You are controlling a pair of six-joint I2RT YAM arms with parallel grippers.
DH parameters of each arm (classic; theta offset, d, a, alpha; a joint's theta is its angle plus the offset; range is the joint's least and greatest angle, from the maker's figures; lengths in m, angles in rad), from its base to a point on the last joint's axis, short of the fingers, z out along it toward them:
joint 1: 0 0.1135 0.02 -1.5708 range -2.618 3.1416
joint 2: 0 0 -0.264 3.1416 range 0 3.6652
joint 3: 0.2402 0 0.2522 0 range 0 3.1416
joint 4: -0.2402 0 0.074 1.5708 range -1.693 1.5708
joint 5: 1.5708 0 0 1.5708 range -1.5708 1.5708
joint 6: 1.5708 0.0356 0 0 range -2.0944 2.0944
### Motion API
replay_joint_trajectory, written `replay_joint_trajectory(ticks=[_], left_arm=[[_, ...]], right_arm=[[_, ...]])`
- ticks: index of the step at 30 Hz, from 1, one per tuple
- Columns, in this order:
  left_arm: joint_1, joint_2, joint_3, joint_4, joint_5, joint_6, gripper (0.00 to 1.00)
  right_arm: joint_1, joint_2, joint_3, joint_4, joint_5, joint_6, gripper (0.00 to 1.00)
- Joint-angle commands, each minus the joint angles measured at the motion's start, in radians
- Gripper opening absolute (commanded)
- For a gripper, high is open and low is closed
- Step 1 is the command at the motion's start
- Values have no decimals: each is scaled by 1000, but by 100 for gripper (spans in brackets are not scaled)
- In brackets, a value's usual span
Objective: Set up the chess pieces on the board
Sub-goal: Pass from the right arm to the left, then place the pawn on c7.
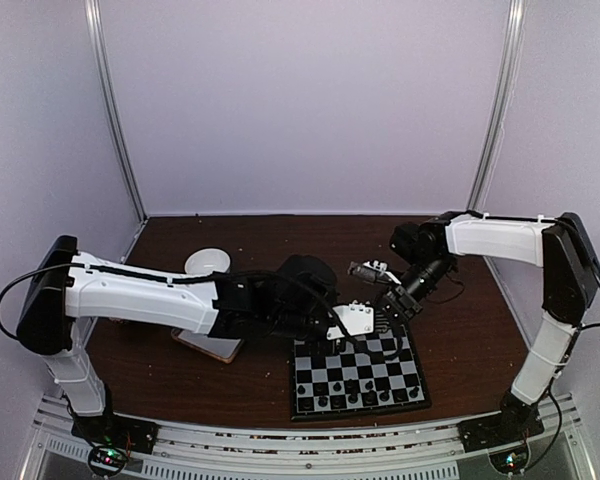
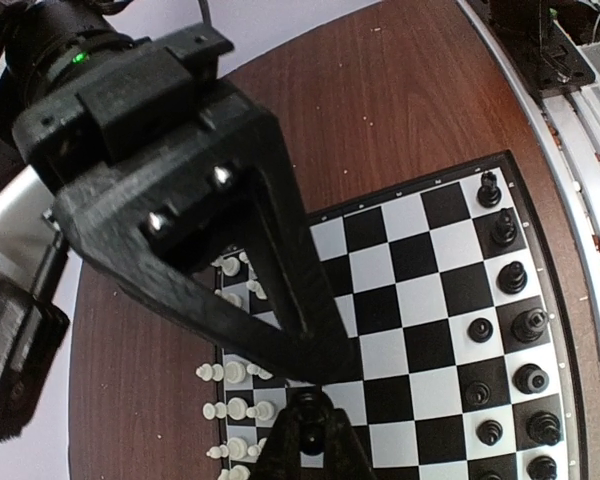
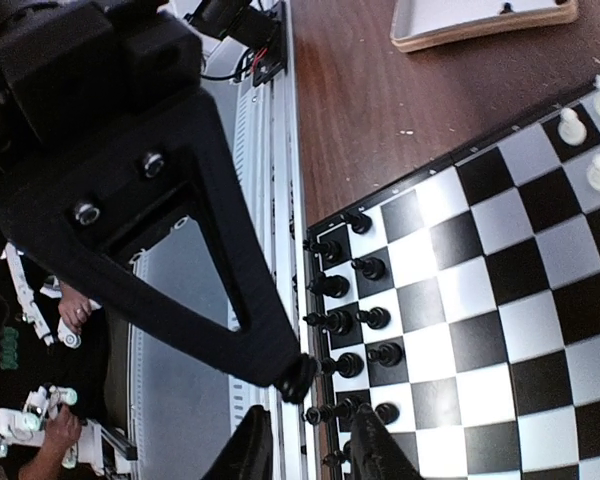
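Flat on the brown tabletop (image 1: 280, 240), close to its front edge and right of centre: the board (image 1: 365, 370), black and light-grey checks inside a thin black border. Along the side nearest the arm bases, upright in two rows: the black chess pieces (image 2: 528, 325), the outer row nearly full, the inner one with gaps. At the opposite, far side: the white chess pieces (image 2: 235, 372), bunched close together, several on the last squares, a few right at the border, on it or just off it impossible to tell. Well above that white side, reaching in from the left: the left end effector (image 2: 318, 388), closed tip to tip, with anything pinched there too small or too hidden to make out. Just beside it, reaching in from the right over the same far edge: the right end effector (image 3: 302, 400), with a small dark knob at the upper tip, the fingers partly open. Lined up behind its tips in its own wrist view: the two black rows and the near border of the board. Left of the board, partly under the left arm: a shallow tray (image 1: 210, 345) with a wooden rim. Farther back on the left: a white bowl (image 1: 207, 262). Scattered over the wood beside the board: pale crumbs (image 3: 405, 130)
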Motion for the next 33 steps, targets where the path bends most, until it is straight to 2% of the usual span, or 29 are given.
replay_joint_trajectory(ticks=[1,6,9,12,17,20,24,29,33], left_arm=[[-5,58,98,-43,35,-7,0],[-3,148,220,-154,126,14,0],[-3,201,310,-237,170,27,0],[-1,252,386,-305,216,49,0],[2,375,560,-480,308,85,0],[2,437,649,-579,340,104,0],[2,483,701,-630,390,97,0],[2,538,785,-723,406,93,1],[-3,553,804,-732,402,97,1]], right_arm=[[-132,-81,11,-183,36,-193,31],[-351,-146,5,-325,51,-319,32],[-479,-196,3,-336,49,-328,31],[-557,-256,-31,-273,33,-266,30],[-574,-437,-189,56,123,44,31],[-575,-521,-220,163,194,114,32],[-575,-572,-253,220,218,151,34],[-575,-560,-244,202,216,136,34],[-575,-553,-245,200,217,126,34]])
